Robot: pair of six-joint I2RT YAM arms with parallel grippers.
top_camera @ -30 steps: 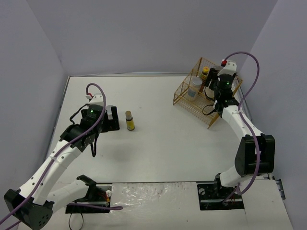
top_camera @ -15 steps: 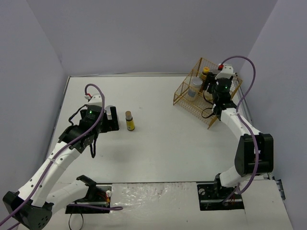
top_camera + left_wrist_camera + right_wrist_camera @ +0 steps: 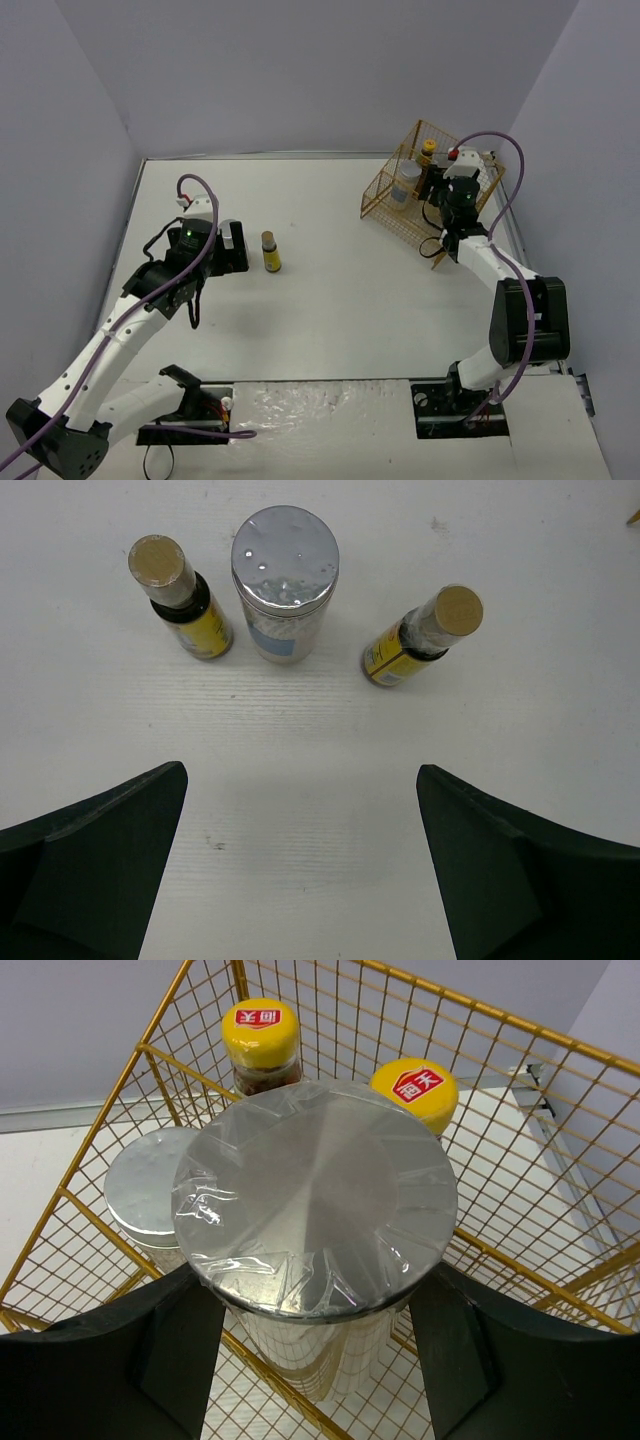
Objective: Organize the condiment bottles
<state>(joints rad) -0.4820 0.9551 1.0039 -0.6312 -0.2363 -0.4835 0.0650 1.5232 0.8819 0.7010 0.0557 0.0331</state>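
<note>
My right gripper (image 3: pixel 315 1295) is shut on a pale cylindrical bottle with a flat silver lid (image 3: pixel 315 1195) and holds it inside the gold wire basket (image 3: pixel 120 1120). Another silver-lidded bottle (image 3: pixel 145 1190) and two yellow-capped dark bottles (image 3: pixel 260 1030) (image 3: pixel 413 1090) stand in the basket behind it. My left gripper (image 3: pixel 300 810) is open and empty, well above the table. Ahead of it stand two slim dark bottles (image 3: pixel 185 605) (image 3: pixel 415 640) and a silver-lidded pale bottle (image 3: pixel 285 580) between them. The top view shows one slim bottle (image 3: pixel 270 252) right of the left gripper (image 3: pixel 234 250).
The basket (image 3: pixel 385 195) sits at the table's far right, close to the right wall, with my right gripper (image 3: pixel 440 190) inside it. The white table (image 3: pixel 330 280) ends at grey walls on the left, back and right.
My right gripper has moved a little left and lower into the basket with the silver-lidded bottle. The left arm and the bottles before it have not moved.
</note>
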